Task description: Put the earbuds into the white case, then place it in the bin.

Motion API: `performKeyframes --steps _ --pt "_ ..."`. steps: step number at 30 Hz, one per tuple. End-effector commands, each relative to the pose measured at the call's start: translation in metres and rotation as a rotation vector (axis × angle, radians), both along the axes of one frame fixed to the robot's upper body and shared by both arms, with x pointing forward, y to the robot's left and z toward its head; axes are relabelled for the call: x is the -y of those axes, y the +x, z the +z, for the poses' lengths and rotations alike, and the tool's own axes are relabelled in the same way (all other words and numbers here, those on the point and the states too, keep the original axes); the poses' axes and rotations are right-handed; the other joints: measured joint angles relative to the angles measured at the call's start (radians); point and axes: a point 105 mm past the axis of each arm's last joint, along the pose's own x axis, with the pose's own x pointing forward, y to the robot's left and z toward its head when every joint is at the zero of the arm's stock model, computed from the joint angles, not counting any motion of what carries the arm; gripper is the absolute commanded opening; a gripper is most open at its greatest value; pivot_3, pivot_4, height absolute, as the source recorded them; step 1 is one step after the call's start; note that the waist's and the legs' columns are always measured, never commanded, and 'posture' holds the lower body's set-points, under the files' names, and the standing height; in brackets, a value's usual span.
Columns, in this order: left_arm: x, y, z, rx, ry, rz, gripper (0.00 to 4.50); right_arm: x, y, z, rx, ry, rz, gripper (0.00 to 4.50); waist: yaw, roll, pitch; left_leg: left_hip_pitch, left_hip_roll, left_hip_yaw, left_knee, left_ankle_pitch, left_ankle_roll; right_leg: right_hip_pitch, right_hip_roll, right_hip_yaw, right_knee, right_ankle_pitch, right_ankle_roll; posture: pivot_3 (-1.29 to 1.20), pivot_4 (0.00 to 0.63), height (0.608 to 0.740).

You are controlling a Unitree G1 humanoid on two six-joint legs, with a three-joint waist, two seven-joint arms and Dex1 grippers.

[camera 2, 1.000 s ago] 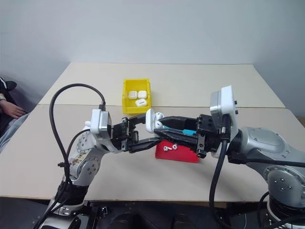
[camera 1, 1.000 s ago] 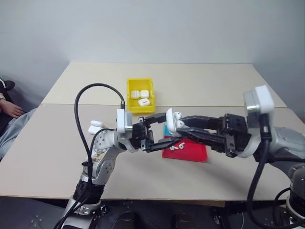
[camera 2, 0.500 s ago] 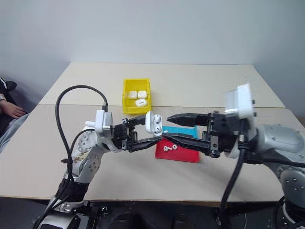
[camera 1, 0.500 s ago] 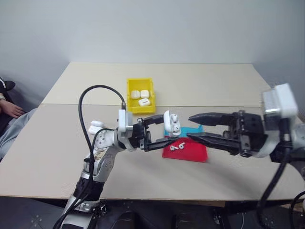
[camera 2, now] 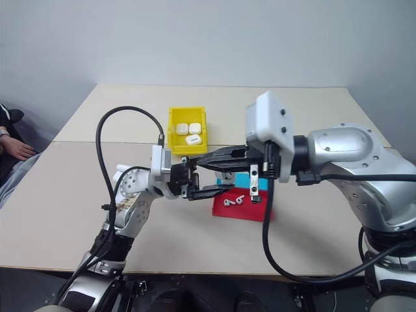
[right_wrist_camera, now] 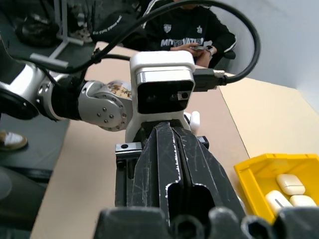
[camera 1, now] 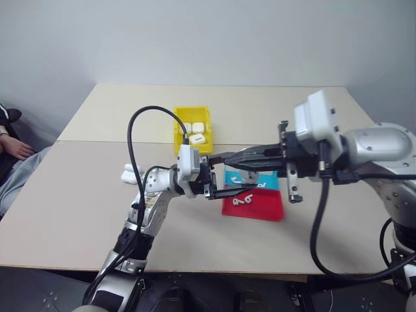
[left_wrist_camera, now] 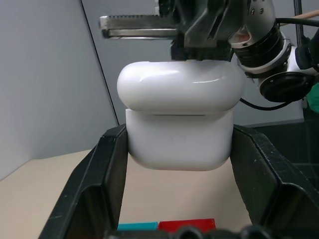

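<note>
Left tool [left_wrist_camera: 177, 199] clamps white case [left_wrist_camera: 179, 119], lid still open. Right tool [camera 1: 229, 158], pinched shut, presses on the lid. Press squarely, confirm latch. Earbuds [camera 1: 242, 199] below on tray [camera 1: 263, 209]; bin [camera 1: 192, 130] beyond.

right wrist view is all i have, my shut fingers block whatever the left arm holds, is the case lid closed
observer: no, in the left wrist view the white case has its lid still tipped open, and it is clamped between the left fingers.
operator: where do my fingers sit on it
observer: the right fingers are shut and appear to rest on top of that lid.
operator: any buds left outside
observer: two earbuds lie loose on the red tray, below the two arms.
</note>
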Motion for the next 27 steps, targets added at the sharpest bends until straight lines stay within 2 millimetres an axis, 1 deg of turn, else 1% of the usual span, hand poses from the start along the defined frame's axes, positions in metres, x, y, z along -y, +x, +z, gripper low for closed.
performKeyframes --steps 1,4,11,15,19,21,23,24,25,26,27 --pt "0.003 -0.004 0.011 0.067 -0.007 -0.021 2.78 -0.004 0.002 0.007 0.073 -0.013 0.004 0.02 0.000 0.000 0.000 0.000 0.000 0.001 0.000 0.000 0.000 0.000 0.000 0.000 0.000 0.000 0.000 0.00 0.150 0.740" --pt "0.003 -0.007 0.013 0.068 -0.018 -0.026 2.78 -0.001 0.005 0.002 0.083 -0.057 -0.014 0.02 0.000 0.000 0.000 0.000 0.000 0.001 0.000 0.000 0.000 0.000 0.000 0.000 0.000 0.000 0.000 0.00 0.150 0.740" --pt "-0.004 -0.008 0.017 0.075 -0.040 -0.010 2.78 0.019 0.012 -0.012 0.078 -0.140 -0.077 0.02 0.001 0.000 0.000 0.000 0.000 0.001 0.000 0.000 0.000 0.000 0.000 0.000 0.000 0.000 0.000 0.00 0.150 0.740" --pt "-0.005 -0.006 0.014 0.072 -0.036 0.004 2.78 0.023 0.008 -0.001 0.085 -0.093 -0.067 0.02 0.000 0.000 0.000 0.000 0.000 0.001 0.001 0.000 0.000 0.000 0.000 0.000 0.001 0.000 0.000 0.00 0.150 0.740" --pt "-0.005 -0.002 0.013 0.069 -0.036 0.029 2.78 0.022 0.002 0.017 0.120 -0.010 -0.053 0.02 -0.001 0.000 0.000 0.000 0.000 0.001 0.001 0.000 0.000 0.000 0.000 0.000 0.000 0.000 0.000 0.00 0.150 0.740" --pt "-0.006 0.008 0.011 0.069 -0.030 0.106 2.78 0.026 0.000 0.027 0.142 0.037 -0.065 0.02 0.000 0.000 0.000 0.000 0.000 0.001 0.001 0.000 0.000 0.000 0.000 0.000 0.001 0.000 0.000 0.00 0.150 0.740" --pt "-0.007 0.020 0.010 0.075 -0.017 0.207 2.78 0.030 0.000 0.031 0.155 0.068 -0.097 0.02 0.000 0.000 0.000 0.000 0.000 0.001 0.001 0.000 0.000 0.000 0.000 0.000 0.001 0.000 0.000 0.00 0.150 0.740" --pt "-0.008 0.035 0.013 0.088 -0.035 0.320 2.78 0.035 0.004 0.031 0.153 0.095 -0.145 0.02 0.001 0.000 0.000 0.000 0.000 0.001 0.001 0.000 0.000 0.000 0.000 0.000 0.000 0.000 0.000 0.00 0.150 0.740" --pt "-0.009 0.045 0.016 0.100 -0.049 0.395 2.78 0.039 0.007 0.032 0.150 0.113 -0.179 0.02 0.005 0.000 0.000 0.000 0.000 0.001 0.001 0.000 0.000 0.001 0.000 0.000 0.000 0.000 0.000 0.00 0.150 0.740" --pt "-0.009 0.064 0.017 0.093 -0.007 0.511 2.78 0.043 0.011 0.030 0.139 0.139 -0.221 0.02 0.009 -0.001 0.000 0.000 0.000 0.001 0.001 0.000 0.000 0.002 0.000 -0.001 0.000 0.000 0.000 0.00 0.150 0.740" --pt "-0.010 0.076 0.017 0.092 0.025 0.593 2.78 0.046 0.012 0.029 0.132 0.155 -0.248 0.02 0.012 -0.001 0.000 0.000 0.000 0.001 0.002 0.000 0.000 0.002 0.000 -0.002 0.000 0.000 0.000 0.00 0.150 0.740"
